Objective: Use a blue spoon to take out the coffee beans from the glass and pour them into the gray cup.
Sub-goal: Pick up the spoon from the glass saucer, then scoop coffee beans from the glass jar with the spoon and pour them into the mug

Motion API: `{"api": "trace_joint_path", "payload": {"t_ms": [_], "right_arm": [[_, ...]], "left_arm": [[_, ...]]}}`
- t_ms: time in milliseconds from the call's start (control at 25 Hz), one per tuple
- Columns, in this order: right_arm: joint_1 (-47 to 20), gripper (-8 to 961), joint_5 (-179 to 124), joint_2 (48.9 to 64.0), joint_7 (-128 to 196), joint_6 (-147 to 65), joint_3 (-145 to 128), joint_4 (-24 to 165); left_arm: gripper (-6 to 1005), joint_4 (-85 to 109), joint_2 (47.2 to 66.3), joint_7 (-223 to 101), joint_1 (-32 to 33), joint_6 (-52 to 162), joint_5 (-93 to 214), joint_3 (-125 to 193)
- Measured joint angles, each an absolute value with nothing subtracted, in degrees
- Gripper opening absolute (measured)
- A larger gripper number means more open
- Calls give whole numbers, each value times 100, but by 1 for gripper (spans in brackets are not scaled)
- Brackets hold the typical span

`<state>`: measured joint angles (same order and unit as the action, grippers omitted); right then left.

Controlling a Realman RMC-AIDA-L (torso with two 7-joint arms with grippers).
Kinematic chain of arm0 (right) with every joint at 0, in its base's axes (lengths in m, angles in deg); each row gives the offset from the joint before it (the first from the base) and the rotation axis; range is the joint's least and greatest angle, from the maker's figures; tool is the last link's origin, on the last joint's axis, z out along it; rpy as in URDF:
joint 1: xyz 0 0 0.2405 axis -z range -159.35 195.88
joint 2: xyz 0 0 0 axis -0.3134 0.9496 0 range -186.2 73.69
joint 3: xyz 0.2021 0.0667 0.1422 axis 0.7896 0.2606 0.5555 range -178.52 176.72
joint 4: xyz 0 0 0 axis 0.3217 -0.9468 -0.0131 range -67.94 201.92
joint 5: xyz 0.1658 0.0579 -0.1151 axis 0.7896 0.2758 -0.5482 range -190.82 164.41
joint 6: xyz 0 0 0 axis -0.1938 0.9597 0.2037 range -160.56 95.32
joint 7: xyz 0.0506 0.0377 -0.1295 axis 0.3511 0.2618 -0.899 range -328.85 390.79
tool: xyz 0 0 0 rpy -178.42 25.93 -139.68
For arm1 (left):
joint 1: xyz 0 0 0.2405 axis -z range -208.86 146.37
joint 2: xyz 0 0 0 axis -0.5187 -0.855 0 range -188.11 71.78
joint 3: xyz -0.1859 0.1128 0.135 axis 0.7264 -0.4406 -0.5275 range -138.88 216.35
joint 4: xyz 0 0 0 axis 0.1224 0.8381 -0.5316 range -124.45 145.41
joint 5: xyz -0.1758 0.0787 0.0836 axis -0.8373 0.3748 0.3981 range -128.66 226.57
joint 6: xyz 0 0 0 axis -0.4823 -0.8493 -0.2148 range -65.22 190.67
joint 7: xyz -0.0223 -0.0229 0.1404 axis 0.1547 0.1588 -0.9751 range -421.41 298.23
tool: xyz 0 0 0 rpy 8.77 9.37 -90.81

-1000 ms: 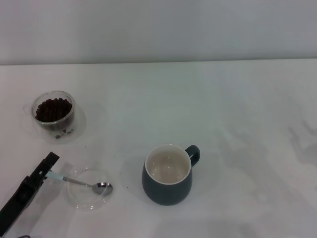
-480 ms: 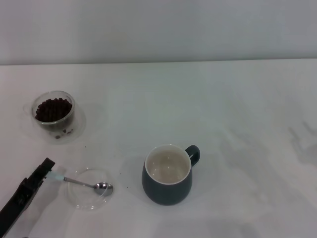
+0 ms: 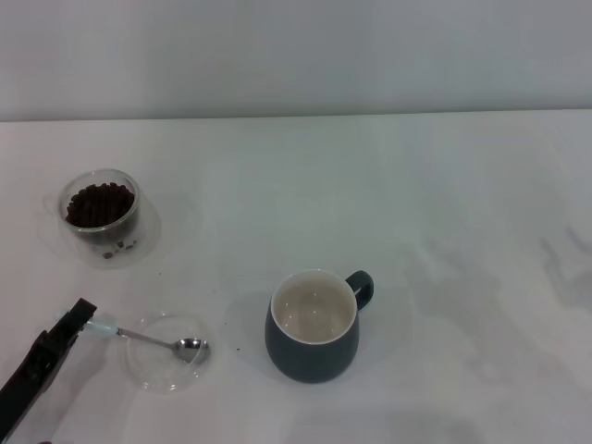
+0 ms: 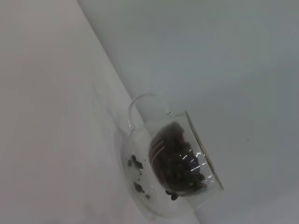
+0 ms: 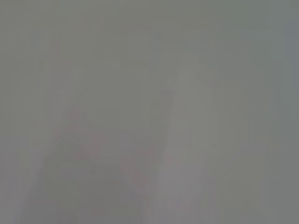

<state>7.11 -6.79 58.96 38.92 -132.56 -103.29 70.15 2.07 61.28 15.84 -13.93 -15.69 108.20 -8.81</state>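
Fingers of the left gripper (image 3: 85, 317) pinch the blue spoon's (image 3: 148, 339) handle tip — its bowl lies rightward on the saucer (image 3: 165, 353), near-left on the table (image 3: 444, 203).

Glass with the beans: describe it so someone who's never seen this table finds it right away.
Start at the dark mug in the middle of the white table, then look toward the far left side. The glass stands there alone, small, round and clear, with dark coffee beans inside. The only other clear piece is a flat saucer nearer the front, which holds a spoon, not beans.
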Motion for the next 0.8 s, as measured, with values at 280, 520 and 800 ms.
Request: {"api": "trace_joint_path", "payload": {"t_ms": [280, 520, 800], "right_arm": [[754, 407, -679, 5896, 3889, -13263, -10335, 7015], [756, 407, -683, 5896, 3880, -13287, -10407, 7057], [733, 408, -688, 5897, 3879, -13326, -10423, 7064]], "left_arm": [[124, 402, 6117, 1480, -1469, -1818, 10820, -895], [125, 826, 6095, 1502, -1685, -2191, 10820, -911], [124, 1700, 6063, 1622, -1993, -2370, 10802, -882]]}}
